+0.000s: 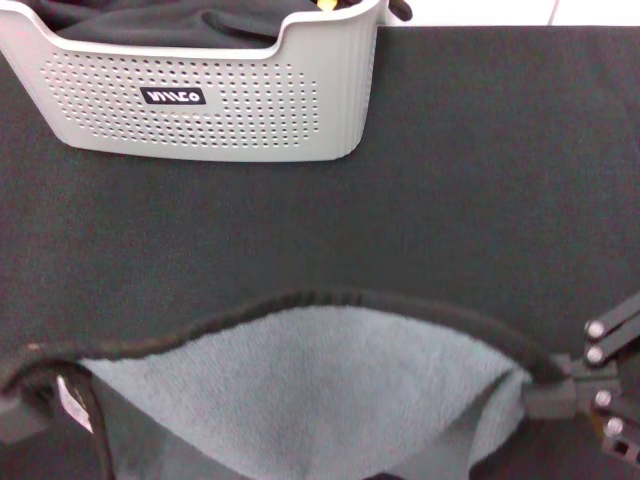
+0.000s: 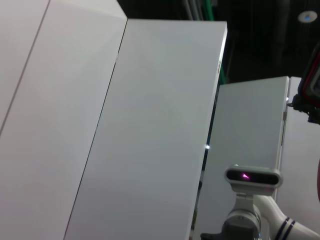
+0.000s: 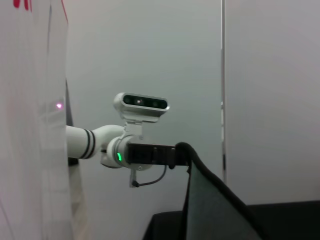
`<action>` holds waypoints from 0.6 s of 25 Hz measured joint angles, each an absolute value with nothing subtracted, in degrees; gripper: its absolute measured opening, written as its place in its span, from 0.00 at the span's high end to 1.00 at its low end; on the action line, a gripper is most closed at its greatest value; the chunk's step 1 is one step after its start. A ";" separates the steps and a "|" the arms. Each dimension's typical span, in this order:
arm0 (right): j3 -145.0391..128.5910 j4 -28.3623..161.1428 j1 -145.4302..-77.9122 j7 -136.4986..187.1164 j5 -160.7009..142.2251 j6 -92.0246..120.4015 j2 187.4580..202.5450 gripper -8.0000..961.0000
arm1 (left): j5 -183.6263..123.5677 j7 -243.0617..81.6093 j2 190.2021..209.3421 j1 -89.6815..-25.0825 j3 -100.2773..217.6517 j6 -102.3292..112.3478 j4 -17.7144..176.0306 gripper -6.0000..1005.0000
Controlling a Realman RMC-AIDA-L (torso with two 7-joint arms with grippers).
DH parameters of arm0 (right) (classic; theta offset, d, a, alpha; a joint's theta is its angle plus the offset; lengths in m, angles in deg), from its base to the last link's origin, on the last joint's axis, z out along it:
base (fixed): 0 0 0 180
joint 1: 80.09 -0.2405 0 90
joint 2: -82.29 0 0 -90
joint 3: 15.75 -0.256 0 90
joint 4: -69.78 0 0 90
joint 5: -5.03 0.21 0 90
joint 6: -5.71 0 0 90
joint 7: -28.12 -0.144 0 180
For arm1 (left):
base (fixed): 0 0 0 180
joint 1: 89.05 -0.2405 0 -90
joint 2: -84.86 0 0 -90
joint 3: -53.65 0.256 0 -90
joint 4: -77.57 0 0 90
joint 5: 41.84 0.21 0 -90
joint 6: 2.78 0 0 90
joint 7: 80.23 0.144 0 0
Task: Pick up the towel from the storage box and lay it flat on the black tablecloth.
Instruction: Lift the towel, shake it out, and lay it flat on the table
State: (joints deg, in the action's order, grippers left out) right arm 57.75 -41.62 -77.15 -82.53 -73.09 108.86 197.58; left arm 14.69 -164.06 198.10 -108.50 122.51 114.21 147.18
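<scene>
The grey-green towel (image 1: 300, 390) with black edging hangs stretched between my two grippers, low in the head view, above the black tablecloth (image 1: 470, 180). Its top edge sags upward in an arc and a small white tag (image 1: 72, 400) shows near the left corner. My left gripper (image 1: 18, 405) is shut on the left corner, and the right wrist view also shows that gripper (image 3: 176, 154) clamped on the towel (image 3: 215, 210). My right gripper (image 1: 556, 393) is shut on the right corner. The light grey storage box (image 1: 220, 110) stands at the far left.
A dark fabric bundle (image 1: 170, 22) lies inside the box, with a small yellow bit (image 1: 327, 4) at its far rim. The left wrist view shows white wall panels (image 2: 150, 130), a dark ceiling area and the right arm with its wrist camera (image 2: 252, 176).
</scene>
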 joint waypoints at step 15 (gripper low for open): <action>60.21 -21.31 -82.75 -80.53 -83.21 102.89 197.54 0.99 | 29.23 -160.43 198.64 -88.80 117.37 113.73 119.44 0.96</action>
State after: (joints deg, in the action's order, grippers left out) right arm 60.21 -21.31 -82.75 -80.53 -83.21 102.89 197.54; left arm 29.23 -160.43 198.64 -88.80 117.37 113.73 119.44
